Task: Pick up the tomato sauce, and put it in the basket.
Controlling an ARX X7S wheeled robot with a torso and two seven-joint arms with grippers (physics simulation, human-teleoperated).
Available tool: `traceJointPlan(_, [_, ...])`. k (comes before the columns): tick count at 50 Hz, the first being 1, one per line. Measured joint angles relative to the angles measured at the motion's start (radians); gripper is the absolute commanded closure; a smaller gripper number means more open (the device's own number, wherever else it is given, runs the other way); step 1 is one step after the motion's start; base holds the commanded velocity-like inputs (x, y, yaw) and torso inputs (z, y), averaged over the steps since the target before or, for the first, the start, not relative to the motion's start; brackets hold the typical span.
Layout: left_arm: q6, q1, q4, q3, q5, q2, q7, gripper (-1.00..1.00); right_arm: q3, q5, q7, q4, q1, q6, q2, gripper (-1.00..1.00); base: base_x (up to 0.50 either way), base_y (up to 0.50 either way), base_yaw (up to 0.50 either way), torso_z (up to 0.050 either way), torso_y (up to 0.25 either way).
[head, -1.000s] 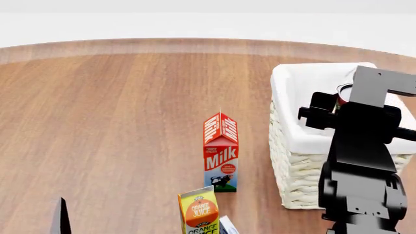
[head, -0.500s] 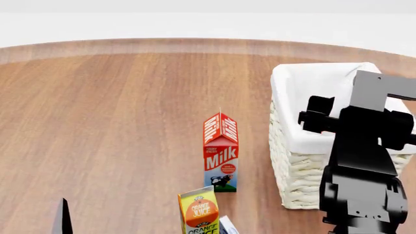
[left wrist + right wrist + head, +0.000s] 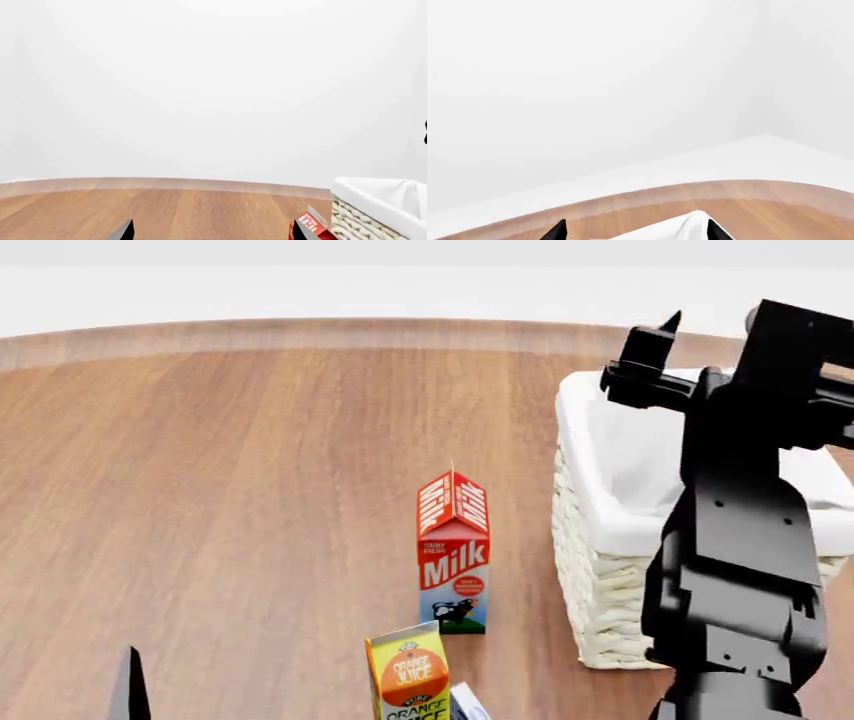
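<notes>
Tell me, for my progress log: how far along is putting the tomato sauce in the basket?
Done, probably: the black right gripper hangs above the cream-white woven wicker basket, jaws apart and empty. In hand: nothing. Left: confirming, since the small red-and-green tomato sauce can shows in no view; the arm hides part of the basket's inside.

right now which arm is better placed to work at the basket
Right: the right gripper hangs open above the basket; the left gripper sits low, far off to the left.
</notes>
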Motion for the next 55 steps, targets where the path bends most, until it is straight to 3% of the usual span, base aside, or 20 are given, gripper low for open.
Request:
traceJointPlan(10, [0.001,0.0,0.002,0.002,-0.001,-0.003,-0.003,-1.0,0.013,0.066,-0.054,-0.503,-0.172,0.166,-0.028,-1.0,0.0,0.0,0.0,0.0,0.0])
traceJointPlan(32, [0.003,0.004,0.013,0.007,-0.001,-0.011,-0.012,-1.0,0.036,0.224,-0.085,-1.263,-0.53,0.306,-0.051,-1.0,0.0,0.0,0.0,0.0,0.0])
traceJointPlan(55, [0.005,0.004,0.019,0.013,-0.005,-0.018,-0.018,-1.0,0.077,0.37,-0.048,-1.667,-0.815,0.355,-0.052,-1.0,0.0,0.0,0.0,0.0,0.0])
